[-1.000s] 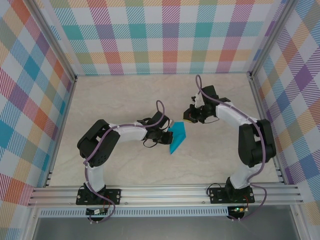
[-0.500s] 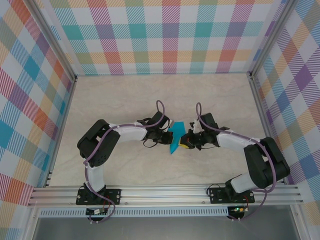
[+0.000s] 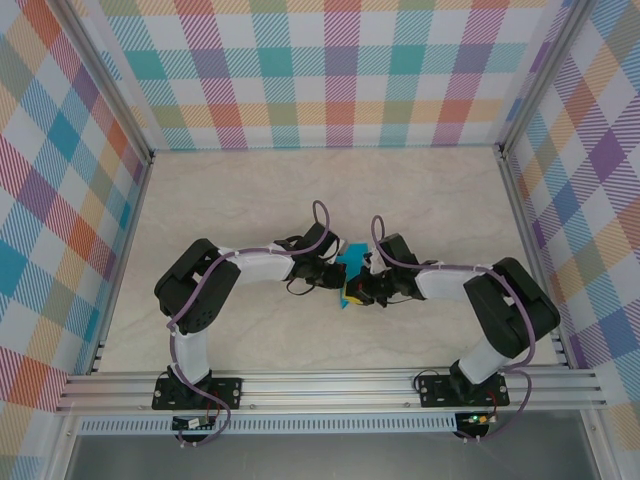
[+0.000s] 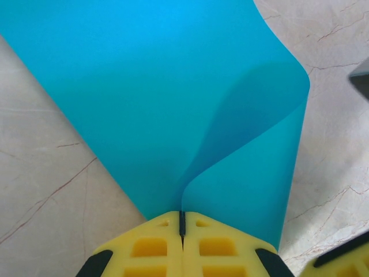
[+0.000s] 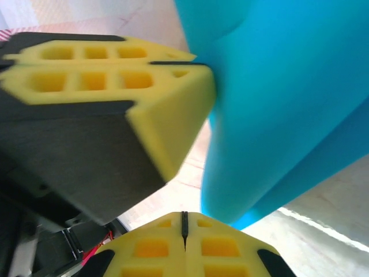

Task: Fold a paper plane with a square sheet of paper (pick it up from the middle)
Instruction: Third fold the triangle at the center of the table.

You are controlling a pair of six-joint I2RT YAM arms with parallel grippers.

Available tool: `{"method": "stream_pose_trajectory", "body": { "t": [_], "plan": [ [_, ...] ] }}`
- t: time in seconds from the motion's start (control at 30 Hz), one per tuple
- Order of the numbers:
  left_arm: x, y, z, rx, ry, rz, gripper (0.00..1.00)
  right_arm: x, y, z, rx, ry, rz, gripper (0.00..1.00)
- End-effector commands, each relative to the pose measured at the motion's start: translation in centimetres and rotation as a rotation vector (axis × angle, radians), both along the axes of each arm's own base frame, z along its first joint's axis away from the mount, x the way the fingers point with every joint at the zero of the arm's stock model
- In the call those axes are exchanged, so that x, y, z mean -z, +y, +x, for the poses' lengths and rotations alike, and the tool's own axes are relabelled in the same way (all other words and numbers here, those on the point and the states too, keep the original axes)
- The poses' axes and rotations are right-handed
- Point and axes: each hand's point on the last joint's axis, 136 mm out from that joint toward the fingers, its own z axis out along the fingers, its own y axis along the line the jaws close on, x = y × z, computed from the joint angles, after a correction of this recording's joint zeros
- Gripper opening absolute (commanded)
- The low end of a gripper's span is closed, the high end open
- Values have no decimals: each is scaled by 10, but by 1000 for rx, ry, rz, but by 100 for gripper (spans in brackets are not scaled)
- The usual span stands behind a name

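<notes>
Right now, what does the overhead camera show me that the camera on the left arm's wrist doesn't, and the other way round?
The overhead view adds the whole setup: the left arm, the right arm, the checked walls and the metal rail that the arms are bolted to. The left wrist view adds close detail: the left jaws are shut tight on the blue sheet of paper, which curls over softly just above them. Shared: the blue paper and the pale marble table.
</notes>
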Motion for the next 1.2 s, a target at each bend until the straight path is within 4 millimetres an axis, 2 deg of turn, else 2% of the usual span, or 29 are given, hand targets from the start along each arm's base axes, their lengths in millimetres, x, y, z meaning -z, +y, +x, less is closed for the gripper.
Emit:
{"method": "stream_pose_trajectory", "body": {
  "t": [0.0, 0.33, 0.47, 0.73, 1.07, 1.17],
  "plan": [
    [25, 13, -14, 9, 68, 59, 4, 8, 2, -1, 3, 3, 3, 0],
    [27, 13, -15, 12, 73, 60, 3, 28, -11, -12, 13, 38, -65, 0],
    [27, 13, -15, 12, 75, 62, 3, 21, -6, -11, -4, 29, -35, 0],
    [24, 11, -13, 14, 67, 58, 3, -6, 0, -9, -23, -29, 26, 0],
    [21, 9, -12, 22, 66, 57, 2, 1, 2, -13, -33, -11, 23, 0],
    [20, 11, -12, 19, 64, 63, 2, -2, -9, -7, -22, -48, -50, 0]
  ]
}}
